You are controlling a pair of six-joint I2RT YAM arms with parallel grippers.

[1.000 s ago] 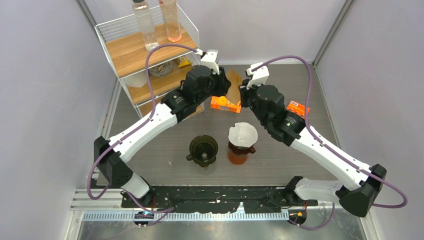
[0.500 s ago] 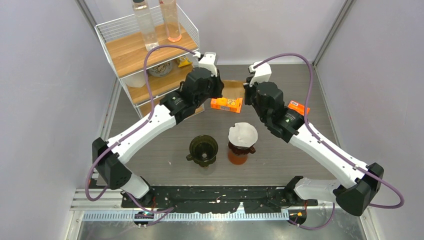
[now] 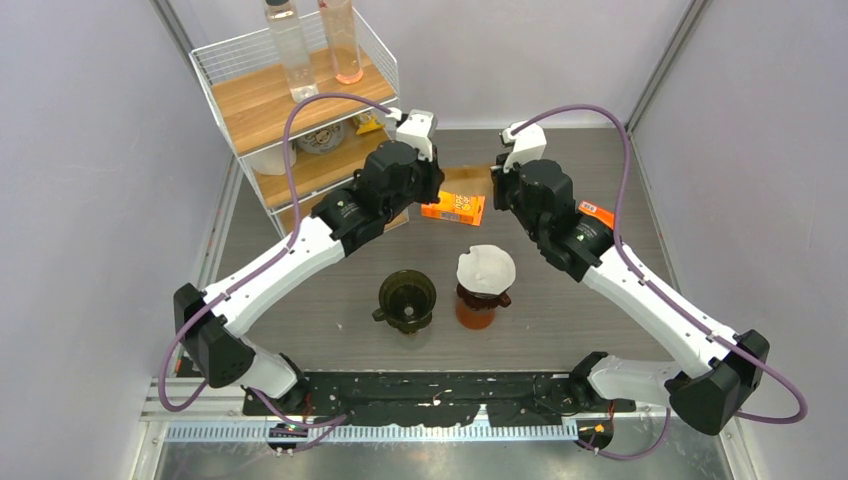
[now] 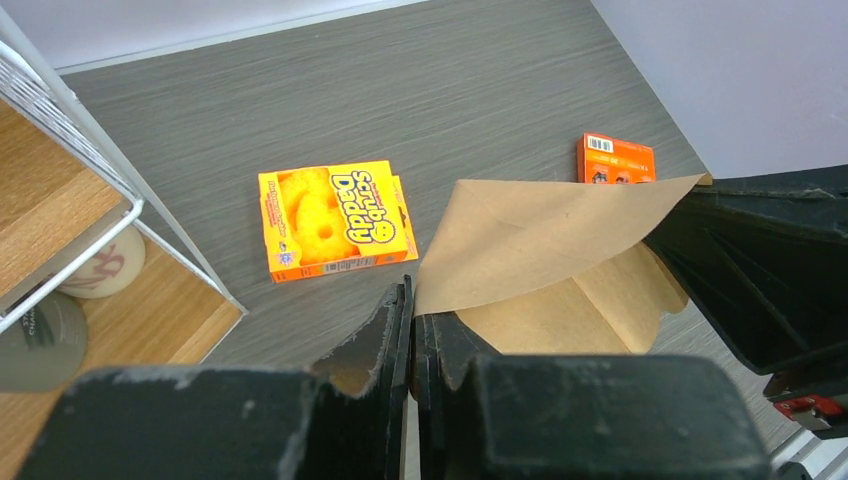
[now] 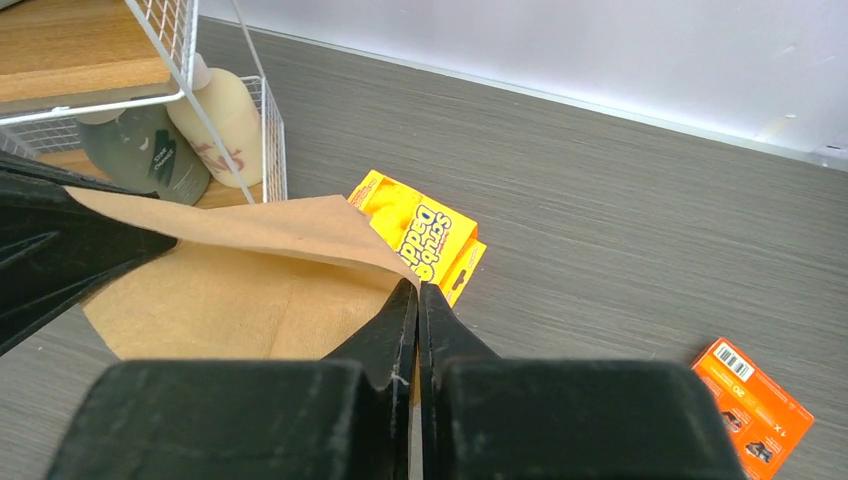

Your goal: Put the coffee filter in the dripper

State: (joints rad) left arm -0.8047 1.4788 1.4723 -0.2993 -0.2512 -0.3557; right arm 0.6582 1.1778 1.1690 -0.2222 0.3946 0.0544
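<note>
The dripper (image 3: 407, 300) stands just left of a vessel (image 3: 478, 305), with a sponge box (image 3: 452, 209) behind both.

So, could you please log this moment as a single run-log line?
left gripper: shut on brown filter | right gripper: shut on brown filter | dark dripper: empty, no filter yet

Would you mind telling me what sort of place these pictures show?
Probably a lab test cell staged as a coffee corner: plain panels enclose the grey table, a wire shelf holds bottles, with a dark dripper and a brown paper filter in view.
</note>
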